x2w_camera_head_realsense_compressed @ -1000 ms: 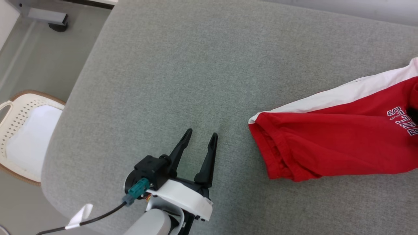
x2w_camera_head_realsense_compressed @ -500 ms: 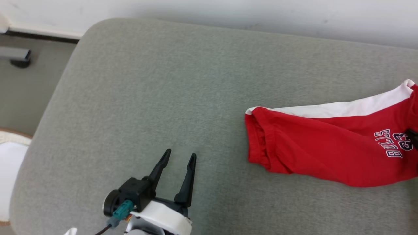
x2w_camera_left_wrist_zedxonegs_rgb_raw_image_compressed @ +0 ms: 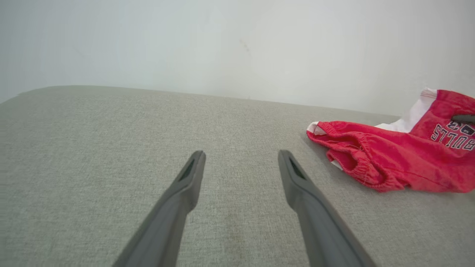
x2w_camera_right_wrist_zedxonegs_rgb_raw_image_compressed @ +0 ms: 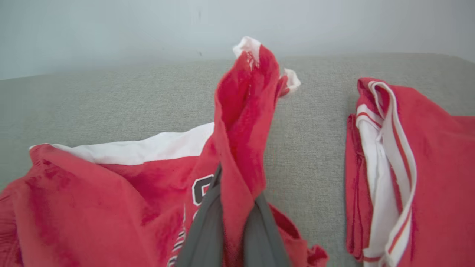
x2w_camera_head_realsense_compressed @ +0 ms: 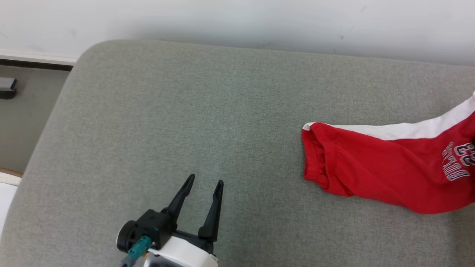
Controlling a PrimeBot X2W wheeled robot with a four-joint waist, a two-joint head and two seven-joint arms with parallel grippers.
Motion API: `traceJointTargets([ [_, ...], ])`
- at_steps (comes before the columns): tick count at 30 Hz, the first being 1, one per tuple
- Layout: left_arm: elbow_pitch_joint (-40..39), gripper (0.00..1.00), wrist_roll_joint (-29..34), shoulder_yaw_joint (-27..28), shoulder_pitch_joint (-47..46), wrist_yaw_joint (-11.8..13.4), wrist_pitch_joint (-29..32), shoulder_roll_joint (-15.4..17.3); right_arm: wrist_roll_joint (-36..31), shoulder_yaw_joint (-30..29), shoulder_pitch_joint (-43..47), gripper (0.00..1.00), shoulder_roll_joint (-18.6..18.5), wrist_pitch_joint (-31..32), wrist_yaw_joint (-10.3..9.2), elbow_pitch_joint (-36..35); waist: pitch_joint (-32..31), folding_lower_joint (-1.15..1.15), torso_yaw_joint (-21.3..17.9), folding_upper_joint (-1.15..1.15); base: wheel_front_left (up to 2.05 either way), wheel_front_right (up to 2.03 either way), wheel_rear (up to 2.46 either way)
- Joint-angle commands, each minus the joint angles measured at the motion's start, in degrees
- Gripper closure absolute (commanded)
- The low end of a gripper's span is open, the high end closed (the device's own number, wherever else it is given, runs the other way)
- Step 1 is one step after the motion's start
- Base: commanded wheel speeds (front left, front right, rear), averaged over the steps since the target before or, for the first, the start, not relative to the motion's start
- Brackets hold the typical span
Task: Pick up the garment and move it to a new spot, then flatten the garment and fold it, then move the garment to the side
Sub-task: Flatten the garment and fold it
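The garment (x2w_camera_head_realsense_compressed: 389, 174) is a pair of red shorts with a white side stripe and a "BULLS 23" print. It lies on the grey cushion (x2w_camera_head_realsense_compressed: 185, 111) at the right, with its elastic waist end pointing left. In the right wrist view my right gripper (x2w_camera_right_wrist_zedxonegs_rgb_raw_image_compressed: 237, 193) is shut on a fold of the garment (x2w_camera_right_wrist_zedxonegs_rgb_raw_image_compressed: 245, 111), which stands pulled up between the fingers. My left gripper (x2w_camera_head_realsense_compressed: 206, 180) stands open over bare cushion, well left of the waist end. The left wrist view has the left gripper (x2w_camera_left_wrist_zedxonegs_rgb_raw_image_compressed: 241, 155) with nothing between its fingers and the garment (x2w_camera_left_wrist_zedxonegs_rgb_raw_image_compressed: 389, 155) off to the right.
A second red piece of clothing (x2w_camera_right_wrist_zedxonegs_rgb_raw_image_compressed: 400, 167) with white and red trim lies folded on the cushion, to the right in the right wrist view. A pale wall (x2w_camera_head_realsense_compressed: 237, 18) runs behind the cushion. The floor (x2w_camera_head_realsense_compressed: 26, 122) drops off to the left.
The head camera has swung, shifting the whole picture. The garment's waist end now lies farther right of the left gripper, and its printed part has turned and risen. The left gripper stays open.
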Motion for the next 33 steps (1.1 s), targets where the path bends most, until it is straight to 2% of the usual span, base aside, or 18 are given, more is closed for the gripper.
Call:
traceJointTargets([
  [1, 0.3, 0.0, 1.0, 0.4, 1.0, -0.3, 0.0, -0.4, -0.8, 1.2, -0.6, 1.0, 1.0, 1.2, -0.14, -1.0, -0.7, 0.0, 0.6, 0.0, 0.0, 0.0, 0.0],
  [9, 1.9, 0.0, 2.5, 2.6, 2.3, -1.4, 0.0, -3.1, -1.0, 10.9, 0.4, 1.0, 5.6, 6.0, -0.14, -8.2, -2.4, 0.0, 2.9, 0.0, 0.0, 0.0, 0.0],
  [13, 2.6, 0.0, 3.4, 3.4, 2.9, -2.2, 0.0, -4.3, -2.3, 14.1, 0.4, 1.0, 7.8, 7.1, -0.14, -9.0, -2.6, 0.0, 4.1, 0.0, 0.0, 0.0, 0.0],
  [28, 4.7, 0.0, 5.8, 6.4, 4.2, -4.7, 0.0, -6.6, -9.1, 14.8, -0.7, 1.0, 16.0, 3.5, -0.14, -2.4, -2.8, 0.0, 5.8, 0.0, 0.0, 0.0, 0.0],
  [29, 4.9, 0.0, 5.8, 6.6, 4.3, -4.9, 0.0, -6.7, -9.5, 14.6, -0.9, 0.95, 16.5, 2.8, -0.14, -2.0, -2.9, 0.0, 5.8, 0.0, 0.0, 0.0, 0.0],
  [30, 5.0, 0.0, 5.8, 6.8, 4.4, -4.9, 0.0, -6.8, -9.4, 14.6, -0.9, 0.65, 17.2, 2.1, -0.14, -1.7, -3.0, 0.0, 5.7, 0.0, 0.0, 0.0, 0.0],
  [31, 5.1, 0.0, 5.9, 6.9, 4.4, -5.1, 0.0, -6.9, -9.1, 14.7, -0.9, 0.14, 17.8, 1.2, -0.14, -1.6, -3.1, 0.0, 5.5, 0.0, 0.0, 0.0, 0.0],
  [32, 5.2, 0.0, 6.1, 7.1, 4.5, -5.2, 0.0, -6.9, -8.8, 14.6, -0.9, 0.0, 18.2, 0.3, -0.14, -1.5, -3.3, 0.0, 5.4, 0.0, 0.0, 0.0, 0.0],
  [33, 5.3, 0.0, 6.2, 7.3, 4.6, -5.3, 0.0, -7.0, -8.2, 14.5, -0.7, 0.0, 18.7, -0.8, -0.14, -1.5, -3.5, 0.0, 5.1, 0.0, 0.0, 0.0, 0.0],
])
